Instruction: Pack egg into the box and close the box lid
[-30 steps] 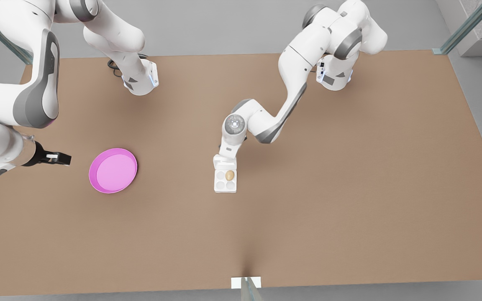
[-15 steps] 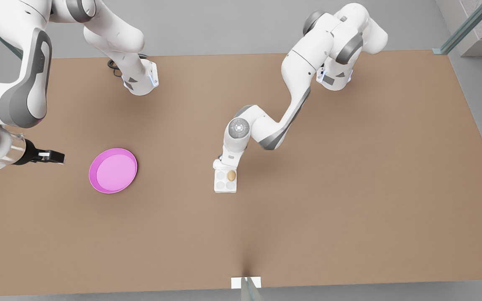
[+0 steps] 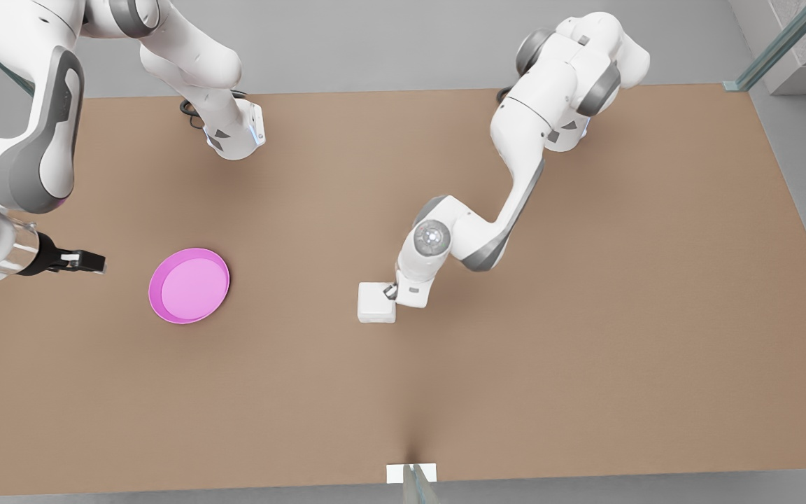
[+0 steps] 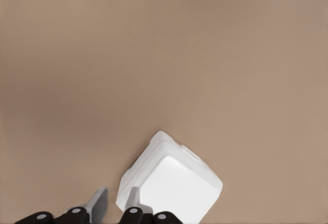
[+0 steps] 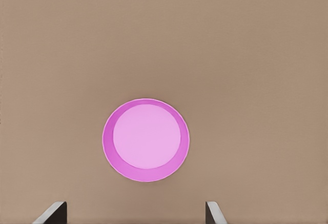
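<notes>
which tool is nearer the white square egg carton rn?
Left. The left tool sits at the closed white square egg carton, on its edge toward the front view's right. The right tool waits far off, beyond the round pink plate.

My front camera hangs high above the brown surface (image 3: 585,350) and looks almost straight down, far enough off to take in both arms. My left wrist camera sits close over the closed white box (image 4: 174,183), the left claw (image 4: 115,206) at its frame edge; the front view shares that box (image 3: 376,302). My right wrist camera looks from farther off at the pink plate (image 5: 146,140), shared with the front view (image 3: 189,285).
</notes>
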Controlling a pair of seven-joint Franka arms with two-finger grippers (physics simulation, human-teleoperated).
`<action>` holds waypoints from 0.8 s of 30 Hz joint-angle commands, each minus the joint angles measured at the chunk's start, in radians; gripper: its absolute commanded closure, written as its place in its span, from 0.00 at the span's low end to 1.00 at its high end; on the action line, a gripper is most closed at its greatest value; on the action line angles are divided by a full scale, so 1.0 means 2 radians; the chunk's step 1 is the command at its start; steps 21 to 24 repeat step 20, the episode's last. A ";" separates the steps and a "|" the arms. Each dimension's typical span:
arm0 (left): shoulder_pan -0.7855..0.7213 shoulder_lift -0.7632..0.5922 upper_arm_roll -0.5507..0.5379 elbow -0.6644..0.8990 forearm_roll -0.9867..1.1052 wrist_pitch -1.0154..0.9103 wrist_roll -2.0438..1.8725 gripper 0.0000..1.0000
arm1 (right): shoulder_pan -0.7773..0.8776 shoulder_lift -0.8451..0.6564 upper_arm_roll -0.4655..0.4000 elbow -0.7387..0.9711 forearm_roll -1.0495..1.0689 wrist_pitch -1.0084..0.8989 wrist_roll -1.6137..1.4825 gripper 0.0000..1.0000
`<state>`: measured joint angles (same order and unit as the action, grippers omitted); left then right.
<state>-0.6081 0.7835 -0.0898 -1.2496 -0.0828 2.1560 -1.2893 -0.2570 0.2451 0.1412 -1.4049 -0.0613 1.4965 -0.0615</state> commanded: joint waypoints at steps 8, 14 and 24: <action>0.263 -0.346 0.002 -0.045 0.094 -0.462 0.790 0.00 | 0.001 -0.001 0.002 0.003 0.001 0.002 -0.009 0.00; 0.266 -0.356 0.001 -0.045 0.086 -0.463 0.793 0.00 | -0.001 -0.001 0.002 0.002 0.000 0.003 -0.047 0.00; 0.266 -0.356 0.001 -0.045 0.086 -0.464 0.793 0.00 | 0.001 0.001 0.002 0.001 -0.002 0.006 -0.047 0.00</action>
